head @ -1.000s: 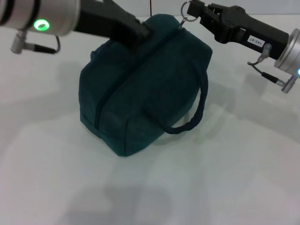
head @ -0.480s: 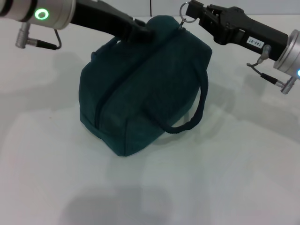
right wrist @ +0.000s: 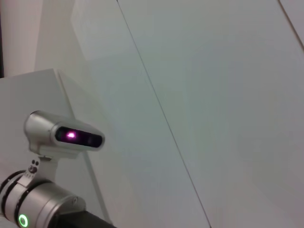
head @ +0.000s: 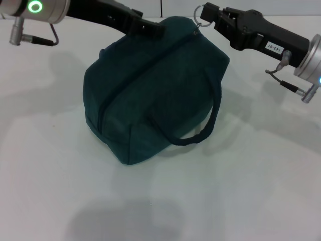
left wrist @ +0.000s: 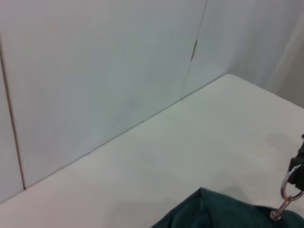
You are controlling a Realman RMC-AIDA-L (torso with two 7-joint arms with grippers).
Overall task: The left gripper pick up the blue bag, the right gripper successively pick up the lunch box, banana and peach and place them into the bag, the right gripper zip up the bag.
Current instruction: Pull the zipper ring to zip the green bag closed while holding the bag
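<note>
The blue bag (head: 155,90) stands on the white table, its zip line closed along the top. My right gripper (head: 210,14) is at the bag's far right top corner, shut on the ring zip pull (head: 200,13). The left wrist view also shows the ring zip pull (left wrist: 287,187) above a corner of the bag (left wrist: 213,213). My left gripper (head: 150,29) rests against the bag's far top edge. One padded handle (head: 210,115) hangs down the bag's near right side. The lunch box, banana and peach are out of view.
White table (head: 225,191) stretches all round the bag, with a wall just behind it (left wrist: 95,71). The right wrist view shows only the wall, the left wrist camera (right wrist: 61,135) and part of the left arm (right wrist: 42,204).
The left arm has shifted a little along the bag's far edge. The right gripper and the ring have stayed nearly still.
</note>
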